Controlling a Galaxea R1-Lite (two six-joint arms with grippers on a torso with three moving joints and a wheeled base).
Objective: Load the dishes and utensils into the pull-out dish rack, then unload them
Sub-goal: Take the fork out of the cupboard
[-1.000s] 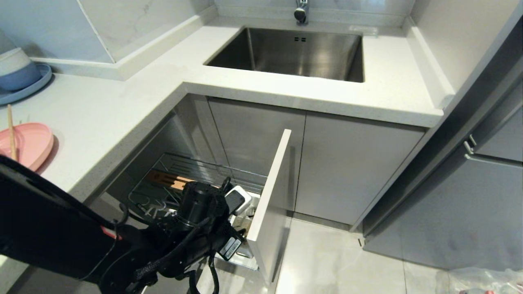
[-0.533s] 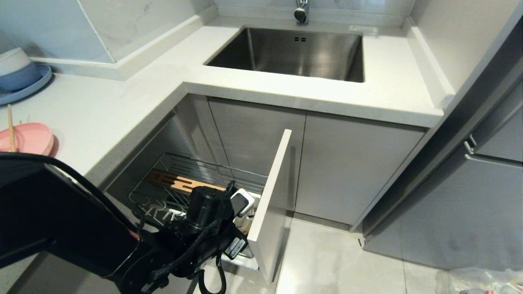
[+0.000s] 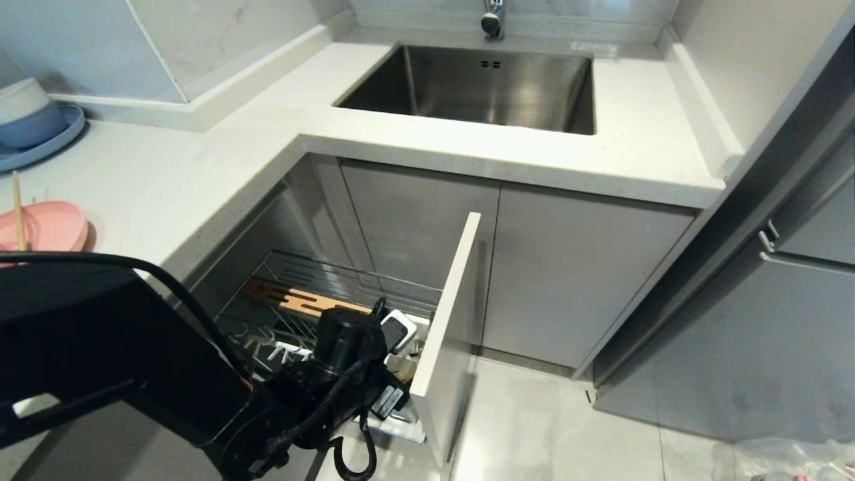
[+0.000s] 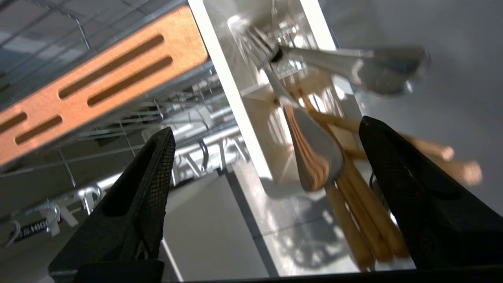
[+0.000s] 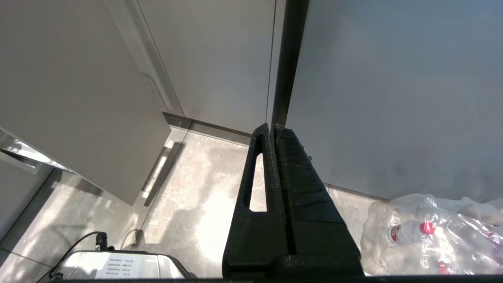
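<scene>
The pull-out dish rack (image 3: 294,277) stands drawn out under the counter corner, its slotted wooden strip (image 4: 98,82) along the wire basket. My left gripper (image 4: 266,125) hangs open just over the white utensil cup (image 4: 251,129); in the head view the left wrist (image 3: 347,341) hides its fingers. A grey metal fork (image 4: 314,157) and wooden chopsticks (image 4: 353,212) stand in the cup, beyond the fingers and free of them. The pink plate (image 3: 47,227) lies on the counter at far left with a thin wooden stick (image 3: 17,207) across it. My right gripper (image 5: 273,125) is shut, parked above the floor.
The rack's grey cabinet front (image 3: 447,314) juts out to the right of my left wrist. The steel sink (image 3: 494,87) is at the back. A blue plate with bowls (image 3: 33,127) sits at far left. A plastic bag of bottles (image 5: 432,232) lies on the floor.
My left arm has swung higher in the head view, and its wrist has shifted a little right and lower over the utensil cup. The right arm has not moved.
</scene>
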